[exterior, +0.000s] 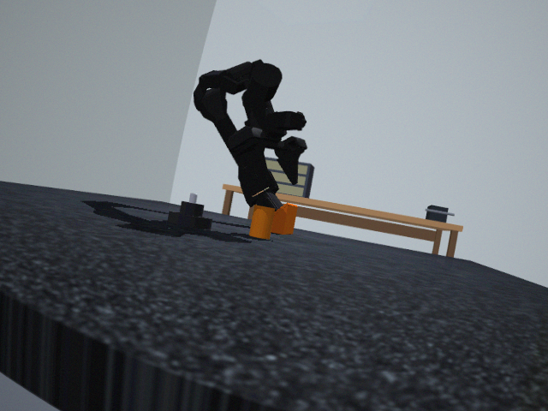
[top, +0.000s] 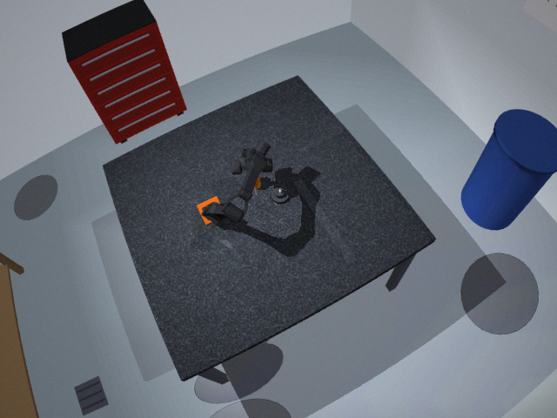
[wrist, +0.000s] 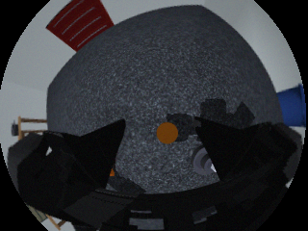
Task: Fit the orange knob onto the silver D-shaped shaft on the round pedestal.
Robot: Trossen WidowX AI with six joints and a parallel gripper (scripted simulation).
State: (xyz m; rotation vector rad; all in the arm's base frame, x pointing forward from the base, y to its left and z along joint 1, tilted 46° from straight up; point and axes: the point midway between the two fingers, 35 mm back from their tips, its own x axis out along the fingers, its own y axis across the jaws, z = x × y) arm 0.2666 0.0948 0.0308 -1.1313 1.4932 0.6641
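Note:
The orange knob [top: 257,183] [exterior: 261,223] [wrist: 167,133] stands upright on the dark table, beside the round pedestal. Its plain round top shows in the wrist view; its hole is hidden underneath. The pedestal [top: 280,198] [exterior: 189,221] [wrist: 196,162] carries the silver shaft [top: 280,191] [exterior: 193,197], which is bare and upright; its flat side cannot be made out. My gripper [wrist: 160,121] is open and empty, above the knob. In the wrist view the knob shows between the spread fingers, touching neither, and the right finger partly covers the pedestal.
An orange block [top: 216,200] [exterior: 288,223] lies at the arm's base, behind the knob in the exterior view. The arm's shadow falls across the table [top: 270,292] around the pedestal. A red cabinet [top: 130,81] and a blue bin [top: 499,179] stand beyond the table's edges.

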